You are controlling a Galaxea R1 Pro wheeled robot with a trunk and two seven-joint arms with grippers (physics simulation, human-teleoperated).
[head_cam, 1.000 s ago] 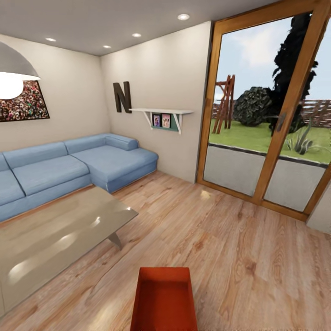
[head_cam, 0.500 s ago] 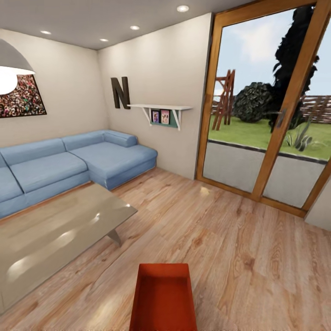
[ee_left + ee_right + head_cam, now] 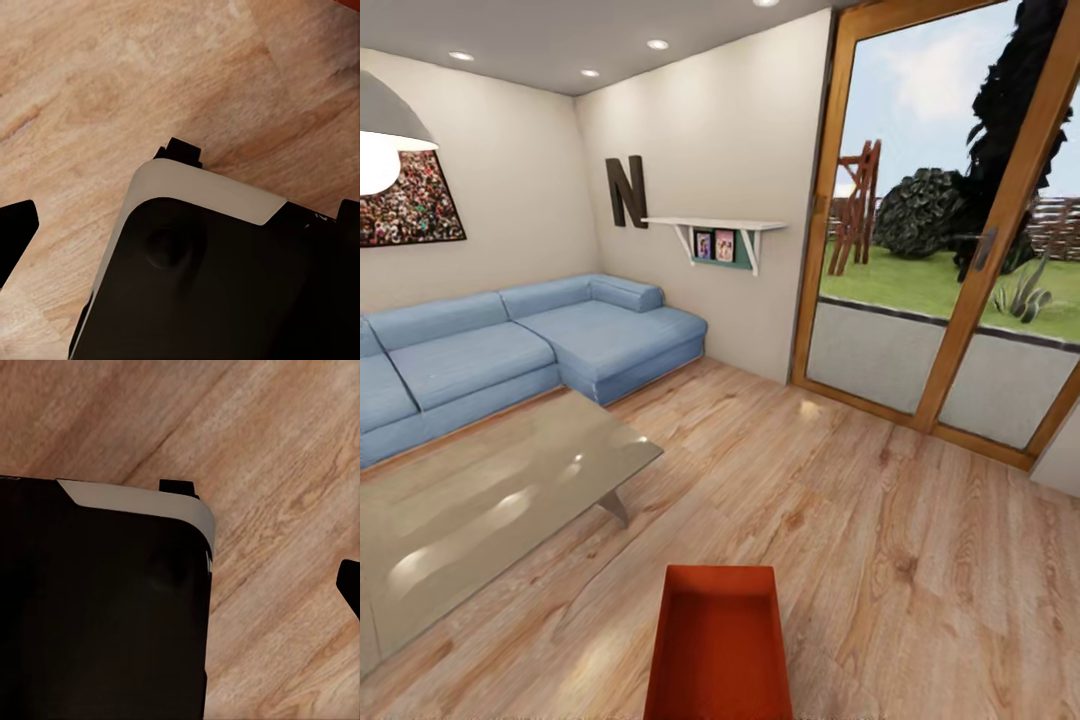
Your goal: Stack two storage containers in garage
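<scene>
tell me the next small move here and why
Probably roll the base a little closer to the red-orange storage container and tilt the head down. It sits on the wood-plank floor at the head view's bottom edge, partly cut off, and both wrist views show floor.

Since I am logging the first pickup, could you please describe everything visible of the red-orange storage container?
The storage container is a red-orange rectangular bin, open on top and empty, with straight walls and a plastic-like look. It sits upright on the light wood-plank floor at the head view's bottom centre, its near end cut off by the picture's edge. It lies right of the glass-topped coffee table, apart from it.
</scene>
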